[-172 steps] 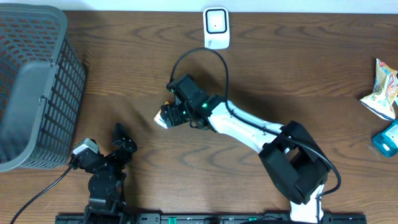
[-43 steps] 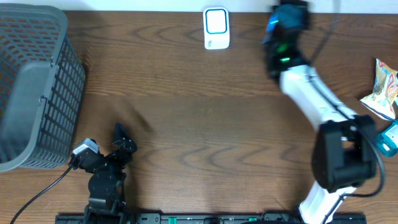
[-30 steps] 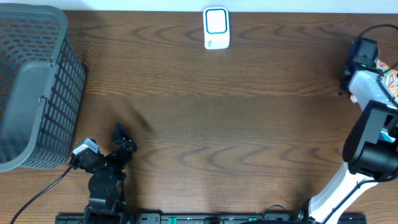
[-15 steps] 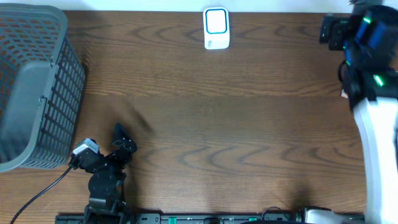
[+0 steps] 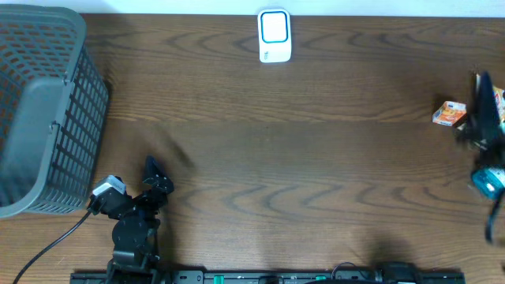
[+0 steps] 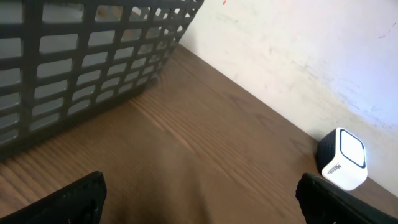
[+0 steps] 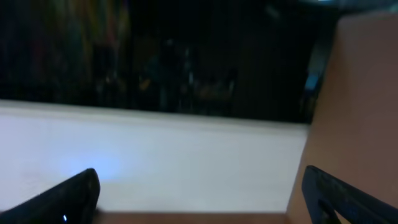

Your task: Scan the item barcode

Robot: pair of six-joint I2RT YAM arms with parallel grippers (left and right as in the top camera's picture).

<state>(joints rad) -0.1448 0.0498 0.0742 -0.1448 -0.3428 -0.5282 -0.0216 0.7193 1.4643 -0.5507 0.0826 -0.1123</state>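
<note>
Left fingers (image 6: pixel 81 196) stand apart, empty; scanner (image 6: pixel 342 158) ahead to their right. Right fingers (image 7: pixel 74 194) stand apart, empty; orange packet (image 5: pixel 449 114) lies far below.

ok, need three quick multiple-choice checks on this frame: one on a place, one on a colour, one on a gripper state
1. Where on the brown wooden table does the white box-shaped scanner with the blue screen stand?
A. near-left corner
B. middle of the far edge
C. right edge

2. What colour is most of the small flat packet near the table's right edge?
A. orange
B. green
C. black

3. How is the left gripper?
A. shut on the packet
B. shut on the scanner
C. open, holding nothing

Answers:
1 B: the overhead view shows it at top centre, by the far edge.
2 A: its face is orange with a little white.
3 C: the left wrist view shows its jaws wide apart with only bare table between them.
</note>
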